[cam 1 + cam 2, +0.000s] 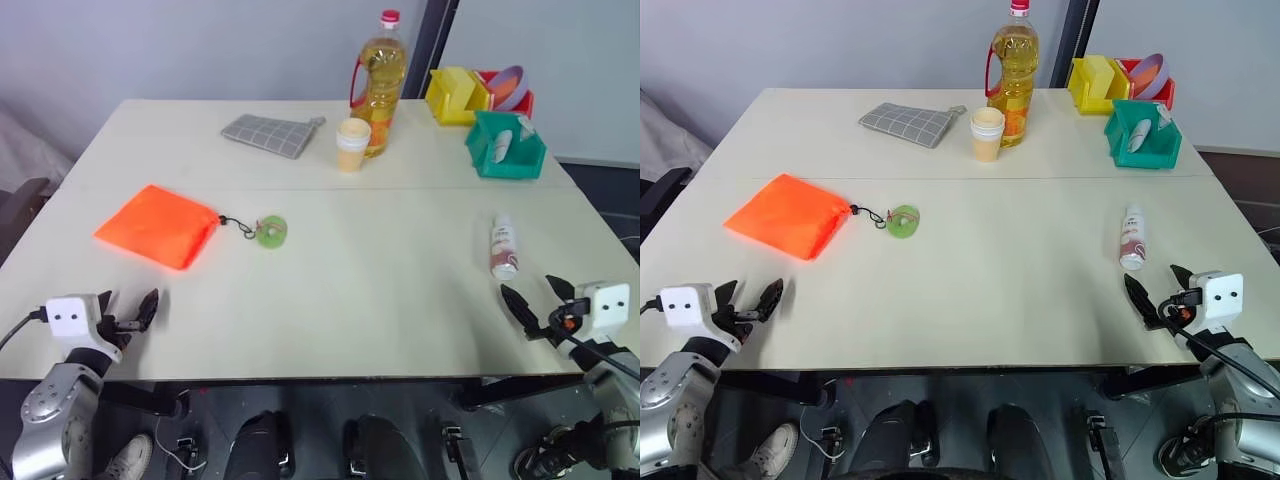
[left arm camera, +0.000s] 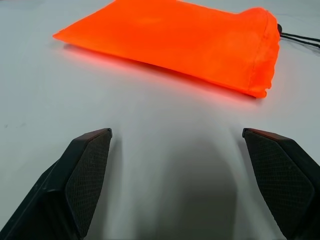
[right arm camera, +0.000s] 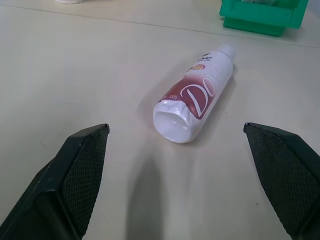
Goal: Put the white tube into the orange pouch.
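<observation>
The left gripper (image 1: pixel 128 310) is hovering low over the near left edge of the bench (image 1: pixel 360 290), jaws standing wide apart and gripping nothing. The pouch (image 1: pixel 157 225) is lying flat on the bench just ahead of this gripper, apart from it, its gathered mouth facing toward the right gripper's side; the black cord (image 1: pixel 236 226) is trailing from that mouth to the green disc (image 1: pixel 271 232), which is resting on the bench further on that same side. The right gripper (image 1: pixel 537 301) is hovering at the near right edge, jaws likewise spread wide and empty. The tube (image 1: pixel 503 247) is lying on its side just ahead of the right gripper, not touching it, its round base facing the gripper and its cap pointing away. Pouch and tube are lying well apart, each in front of its own gripper. Far beyond the right gripper, a green bin (image 1: pixel 505 146), a yellow bin (image 1: pixel 455 95) and a red bin (image 1: pixel 520 100) are sitting near the bench's back edge. Further left along the back, an oil bottle (image 1: pixel 379 83), a paper cup (image 1: pixel 352 144) just beside it, and a grey checked cloth (image 1: pixel 271 134) are resting.
</observation>
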